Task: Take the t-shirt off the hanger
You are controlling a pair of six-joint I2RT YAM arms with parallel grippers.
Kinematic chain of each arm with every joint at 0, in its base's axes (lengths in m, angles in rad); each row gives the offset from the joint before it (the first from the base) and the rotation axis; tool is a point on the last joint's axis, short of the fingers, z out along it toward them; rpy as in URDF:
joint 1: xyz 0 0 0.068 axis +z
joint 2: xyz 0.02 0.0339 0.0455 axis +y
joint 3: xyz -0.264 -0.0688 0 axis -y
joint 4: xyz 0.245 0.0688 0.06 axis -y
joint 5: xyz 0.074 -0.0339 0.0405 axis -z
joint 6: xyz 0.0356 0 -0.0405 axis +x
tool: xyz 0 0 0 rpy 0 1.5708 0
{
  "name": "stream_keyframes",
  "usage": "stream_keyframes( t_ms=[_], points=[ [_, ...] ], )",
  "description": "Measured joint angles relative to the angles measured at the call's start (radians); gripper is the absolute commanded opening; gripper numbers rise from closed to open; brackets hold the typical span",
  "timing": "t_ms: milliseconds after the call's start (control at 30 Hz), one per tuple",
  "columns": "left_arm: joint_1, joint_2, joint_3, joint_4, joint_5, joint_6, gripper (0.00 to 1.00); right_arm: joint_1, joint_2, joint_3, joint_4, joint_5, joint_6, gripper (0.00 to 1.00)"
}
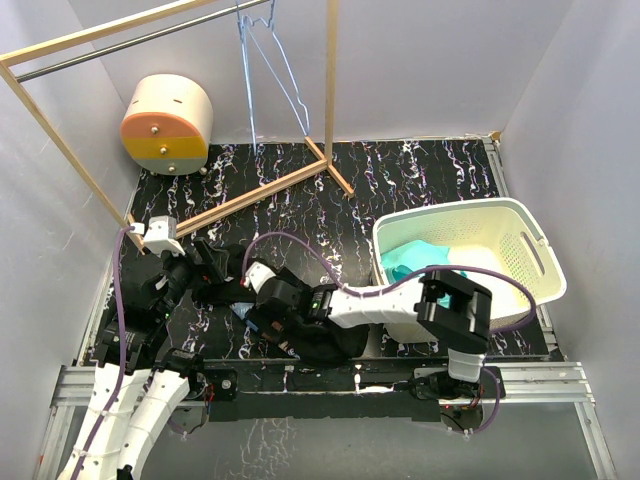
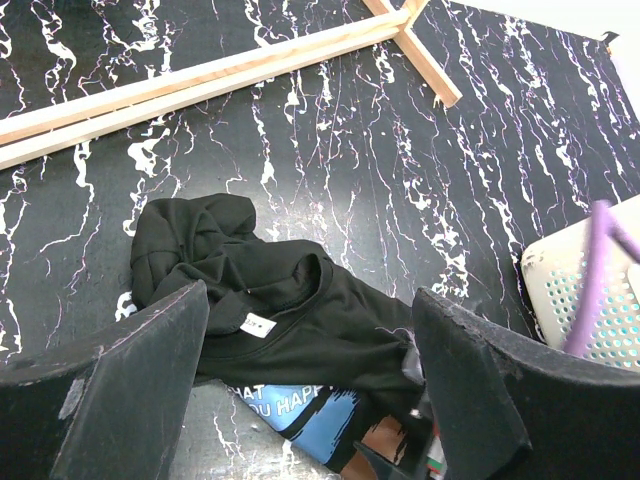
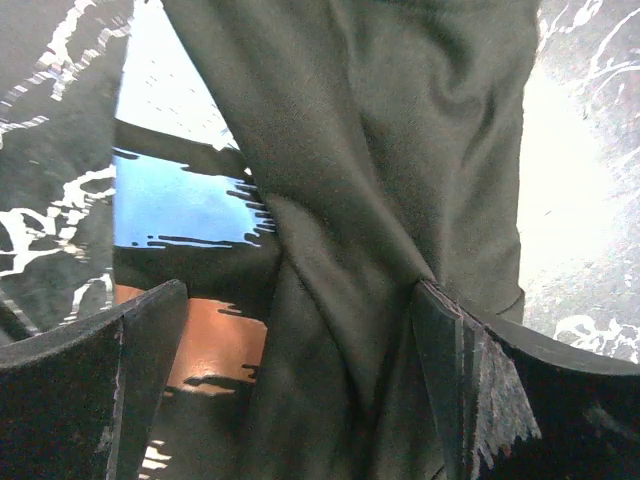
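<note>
Status: t-shirt [image 2: 300,310] off the hanger [image 1: 247,90], crumpled on the table [image 2: 400,150] directly beneath both grippers. Hanger bare on the rail [image 1: 130,42], well ahead of the left gripper [image 2: 310,330].

Right gripper [image 3: 300,290]: jaws spread wide, nothing clamped. Black cloth directly under the gap, with one fold running up between the fingers and meeting the inner edge of one of them.

Left gripper: jaws apart, empty, held above the collar of the shirt.

Step in hand, as judged: close the right gripper on the garment.

1. Close the jaws over the fold between the fingers.
2. Stay down at the cloth until it is gripped, then lift.
3. Watch the fold at the finger edge. If it does not rise with the fingers, stop and lower again.
4. Avoid dragging across the pile; loose fabric snags readily on a finger corner.
5. Hold the left gripper off the cloth during the lift.
</note>
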Motion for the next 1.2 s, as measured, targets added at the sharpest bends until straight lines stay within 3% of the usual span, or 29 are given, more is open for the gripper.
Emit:
stream_keyframes(
  t_ms=[100, 167, 200, 267, 300, 633, 867, 1033, 1200],
  points=[
    [0.000, 0.000, 0.000, 0.000, 0.000, 0.000, 0.80, 0.000, 0.049, 0.000, 0.003, 0.010, -0.015, 1.00],
    [0.000, 0.000, 0.000, 0.000, 0.000, 0.000, 0.80, 0.000, 0.074, 0.000, 0.011, 0.003, -0.015, 0.91],
    [0.000, 0.000, 0.000, 0.000, 0.000, 0.000, 0.80, 0.000, 0.074, 0.001, 0.018, -0.001, -0.018, 0.78],
    [0.000, 0.000, 0.000, 0.000, 0.000, 0.000, 0.80, -0.002, 0.074, 0.001, 0.020, -0.025, -0.025, 0.23],
    [0.000, 0.000, 0.000, 0.000, 0.000, 0.000, 0.80, -0.006, 0.075, 0.001, 0.019, -0.044, -0.029, 0.10],
    [0.000, 0.000, 0.000, 0.000, 0.000, 0.000, 0.80, -0.167, -0.004, -0.038, -0.009, -0.229, 0.063, 0.08],
    [0.000, 0.000, 0.000, 0.000, 0.000, 0.000, 0.80, -0.474, -0.311, -0.024, -0.052, -0.288, 0.177, 0.08],
    [0.000, 0.000, 0.000, 0.000, 0.000, 0.000, 0.81, -0.619, -0.510, 0.099, -0.116, -0.201, 0.227, 0.08],
    [0.000, 0.000, 0.000, 0.000, 0.000, 0.000, 0.80, -0.663, -0.709, 0.215, -0.190, 0.021, 0.228, 0.08]
  ],
)
